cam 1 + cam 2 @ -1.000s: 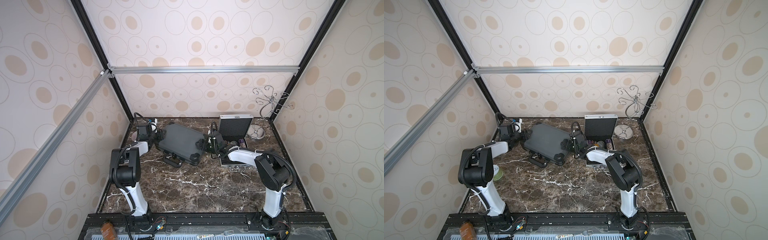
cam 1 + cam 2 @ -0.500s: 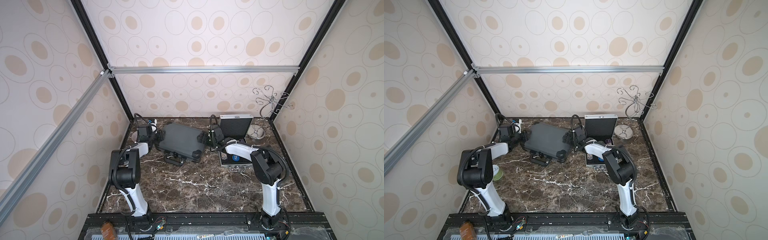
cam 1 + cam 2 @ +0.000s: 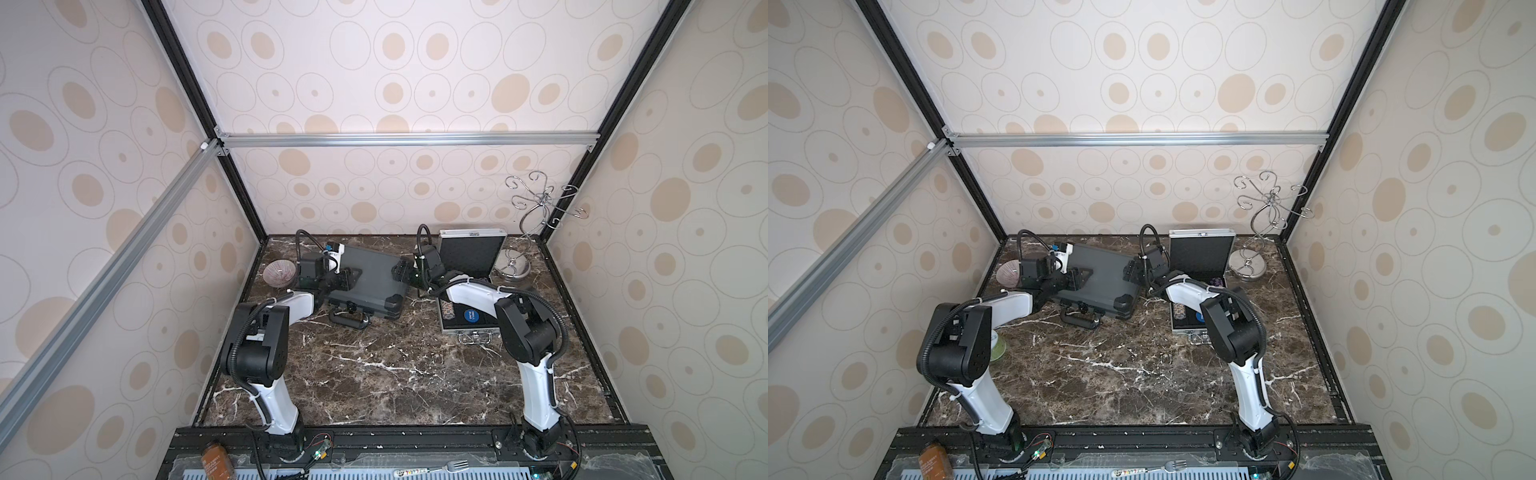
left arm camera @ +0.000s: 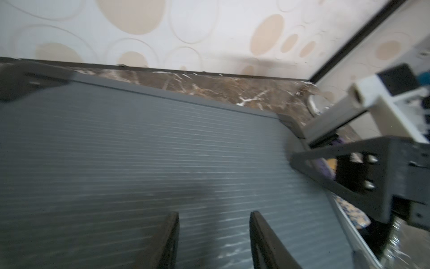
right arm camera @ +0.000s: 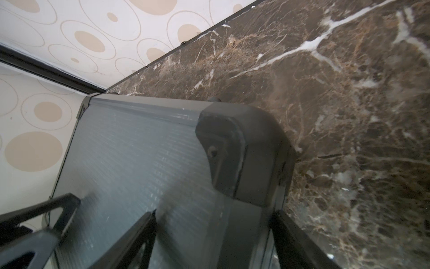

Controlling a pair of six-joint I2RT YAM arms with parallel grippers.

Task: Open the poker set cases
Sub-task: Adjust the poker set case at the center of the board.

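Note:
The larger dark grey case (image 3: 374,286) lies shut at the back middle, with its black handle (image 3: 349,321) toward the front. My left gripper (image 3: 348,277) reaches over its left end. In the left wrist view the left gripper (image 4: 214,223) stands open above the ribbed lid (image 4: 151,151), holding nothing. My right gripper (image 3: 398,272) is at the case's right end. In the right wrist view the right gripper (image 5: 214,223) is open and straddles the lid's edge just behind a black corner (image 5: 239,153). The smaller silver case (image 3: 467,331) stands open to the right, its lid (image 3: 471,251) upright.
A ribbed bowl (image 3: 279,272) sits by the left wall behind the left wrist. A chrome hook stand (image 3: 515,268) fills the back right corner. A green cup (image 3: 997,350) is beside the left arm's base link. A spice jar (image 3: 216,457) and a fork (image 3: 454,465) lie on the front rail.
My right gripper has moved from the grey case's front right part back along its right end, and the right forearm has shifted slightly back over the silver case. The left gripper has moved right, further over the grey case.

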